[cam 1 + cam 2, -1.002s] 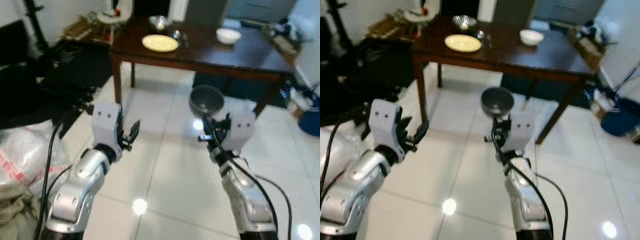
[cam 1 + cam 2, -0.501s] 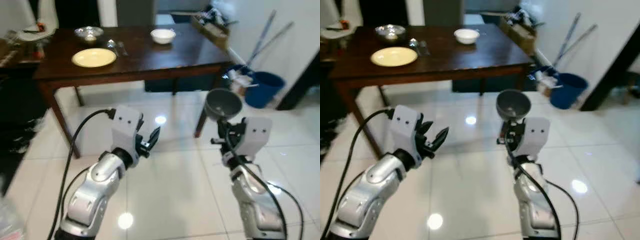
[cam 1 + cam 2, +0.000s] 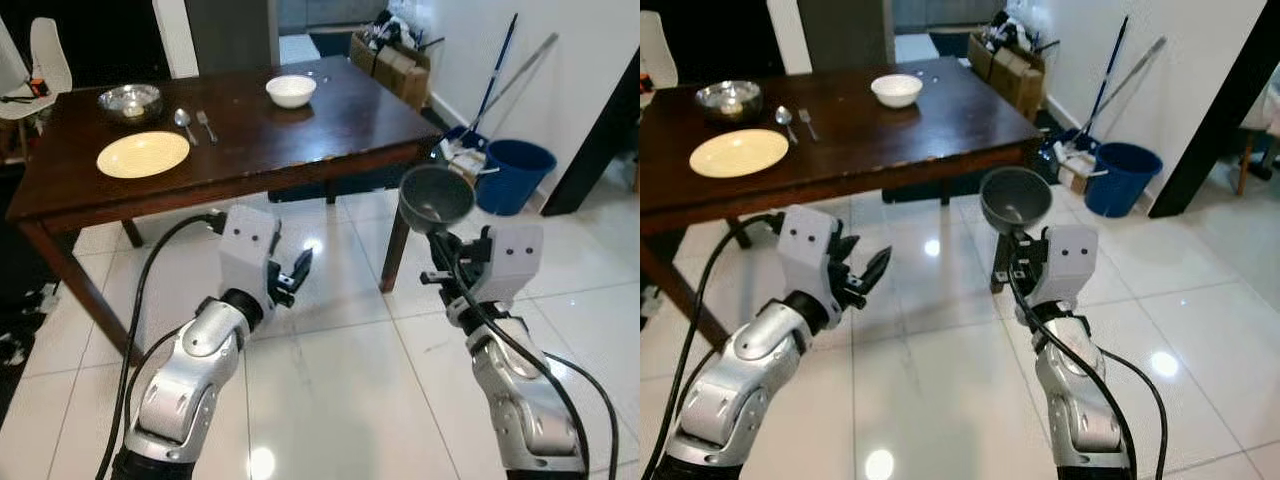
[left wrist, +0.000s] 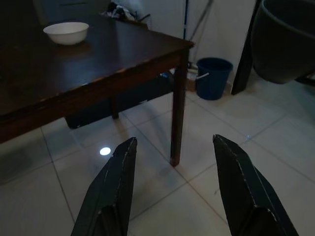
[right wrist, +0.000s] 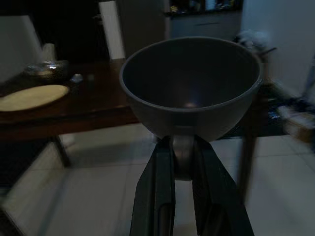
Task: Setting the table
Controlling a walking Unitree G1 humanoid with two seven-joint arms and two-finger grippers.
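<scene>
Beside dark table (image 3: 330,130), right hand (image 5: 183,162) pinches gray bowl (image 5: 191,86).

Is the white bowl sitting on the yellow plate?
No, the small white bowl stands on the dark wooden table, well apart from the round yellow plate.

Dark brown wooden table (image 3: 330,120). Pale yellow plate (image 3: 142,154) at its 9 o'clock side, shiny silver bowl (image 3: 130,100) at 10, white bowl (image 3: 291,90) at 12. Grey bowl (image 3: 436,197) pinched in black fingers of right gripper (image 5: 183,162). Blue bucket (image 3: 512,176) at 3 o'clock. Glossy white floor tiles (image 3: 350,400).
</scene>
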